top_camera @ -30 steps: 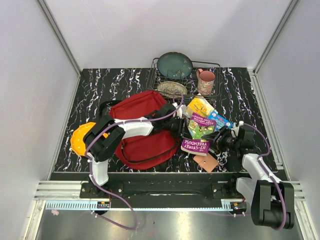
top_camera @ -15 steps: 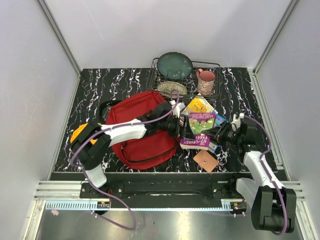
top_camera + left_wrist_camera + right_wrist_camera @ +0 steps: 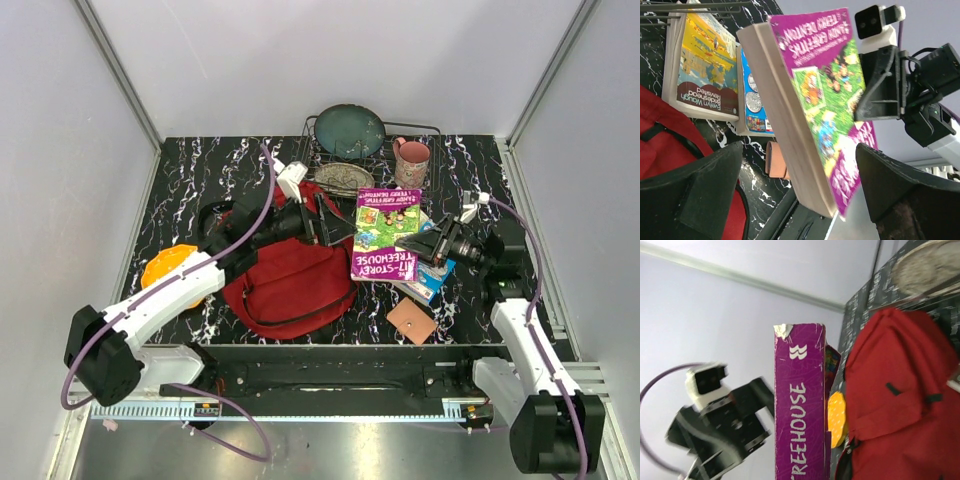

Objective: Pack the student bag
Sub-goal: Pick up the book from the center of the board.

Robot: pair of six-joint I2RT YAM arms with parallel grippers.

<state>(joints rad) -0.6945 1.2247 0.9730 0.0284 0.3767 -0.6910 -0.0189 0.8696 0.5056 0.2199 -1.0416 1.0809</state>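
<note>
Desk: I am looking down on a black, white-veined desk with pale panels on three sides.
Student bag: the red student bag is lying flat left of the desk's middle and reaching toward the front edge, with its black straps showing on top.
Dish rack: a wire rack is standing at the back edge, right of middle. It is holding a teal plate upright, and a speckled plate is sitting lower in front of it.
Left gripper: the left gripper is hanging over the bag's far right corner with its jaws spread wide and clamping nothing. In its wrist view the purple book is showing between the fingers, and I am seeing no contact.
Purple book: the purple "Treehouse" paperback is being held up off the desk, tilted, just right of the bag.
Right gripper: the right gripper is clamping that book by its right edge, one finger lying on the cover.
Other books: a yellow paperback and a blue one are lying side by side on the desk beneath the raised book.
Orange object: something round and orange is sitting left of the bag, partly under the left arm.
Mug: a pink mug is standing at the rack's right end; I cannot tell whether it is inside the rack.
Brown piece: a small flat tan square is lying near the front edge, right of the bag and apart from it.
</note>
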